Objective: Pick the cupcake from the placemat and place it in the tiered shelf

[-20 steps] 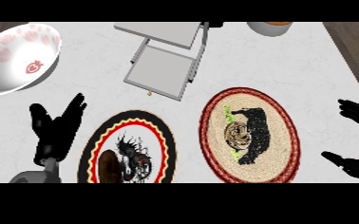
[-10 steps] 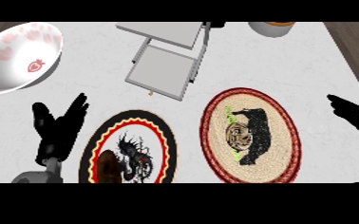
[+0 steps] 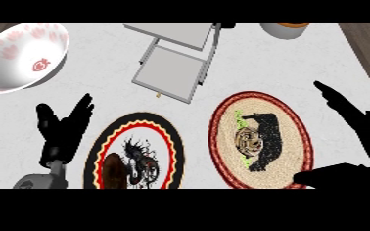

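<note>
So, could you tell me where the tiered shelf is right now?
In the head view the tiered shelf stands at the far middle of the counter, right of the white bowl and beyond the woven placemat.

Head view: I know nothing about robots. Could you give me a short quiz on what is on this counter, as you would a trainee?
1. True or false: the left hand is curled round something.
2. Multiple choice: the white bowl with pink marks shows at the view's: A) upper left; B) lower right; C) centre.
3. Short answer: which mat does the right hand show beside, the black placemat or the woven placemat?

Key
1. False: it is open and holds nothing.
2. A.
3. The woven placemat.
</note>
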